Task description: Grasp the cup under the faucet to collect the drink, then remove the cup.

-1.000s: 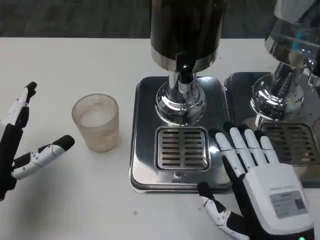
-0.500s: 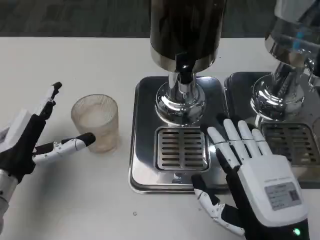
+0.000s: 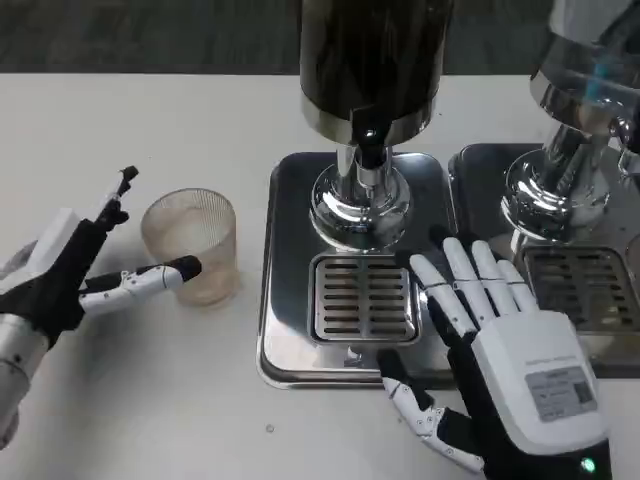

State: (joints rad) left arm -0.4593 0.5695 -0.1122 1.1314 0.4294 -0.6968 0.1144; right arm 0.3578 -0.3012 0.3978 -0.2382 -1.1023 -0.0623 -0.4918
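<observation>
Your left hand (image 3: pixel 70 275) spread wide around cup (image 3: pixel 190 245), not gripping; faucet (image 3: pixel 368 150) fill, removal remain.

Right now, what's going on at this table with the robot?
The left hand is open around the cup, which stands on the table left of the dispenser tray, not yet under the faucet. Whether its fingers touch the cup is unclear. The right hand hovers open over the tray's right edge.
</observation>
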